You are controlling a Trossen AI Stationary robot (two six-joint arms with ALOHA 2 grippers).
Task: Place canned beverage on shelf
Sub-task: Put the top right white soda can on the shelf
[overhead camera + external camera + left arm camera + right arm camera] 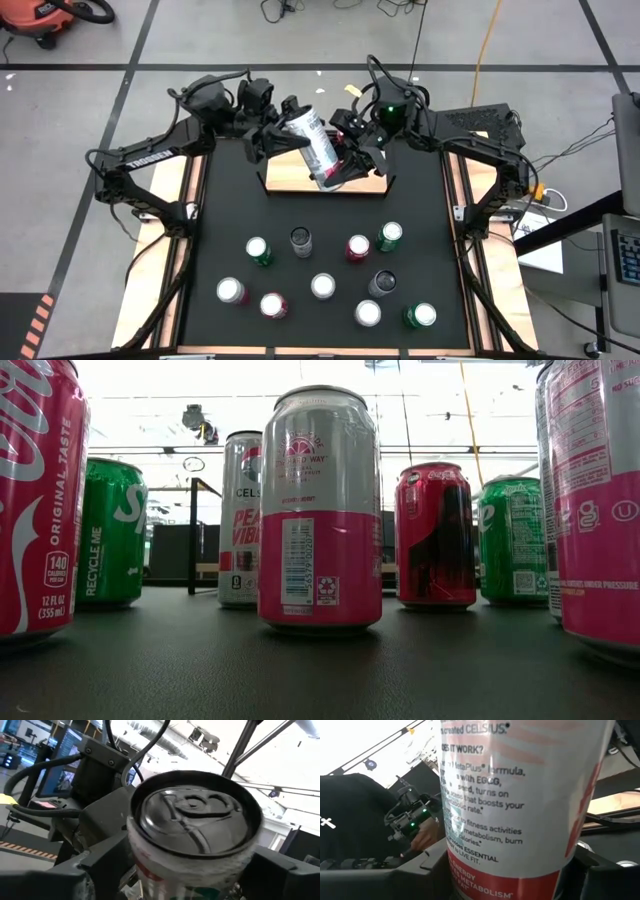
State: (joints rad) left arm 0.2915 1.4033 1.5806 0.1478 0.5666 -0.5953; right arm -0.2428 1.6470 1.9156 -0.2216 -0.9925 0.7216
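1. Held can. A white-and-red can [315,148] hangs tilted in the air at the far centre of the mat [330,215], above the shelf [290,175]. Its top points far-left and its base points near-right. It does not touch the shelf.

2. Right gripper. The right gripper [342,165] is at the lower end of the can. In the right wrist view, its fingers [420,870] sit against both sides of the printed can wall [520,810]. The claw is clenched on the can.

3. Left gripper. The left gripper [283,130] is at the upper end of the can. In the left wrist view, the can lid [195,815] faces the camera and lies between the two fingers [100,865]. The jaws stand around the can. It cannot be told whether they press on it.

4. Shelf. The shelf is a light wooden board with black brackets at its ends. It lies at the far edge of the mat, between the two arm bases. No can stands on the visible part of it.

5. Other cans. Ten cans stand upright on the near half of the mat, well apart from the shelf.
- Far row, left to right: green [259,251], dark [301,241], red [357,247], green [390,236].
- The remaining six stand nearer, loosely scattered.
- In the low view, a pink-and-white can [320,510] stands closest at centre.
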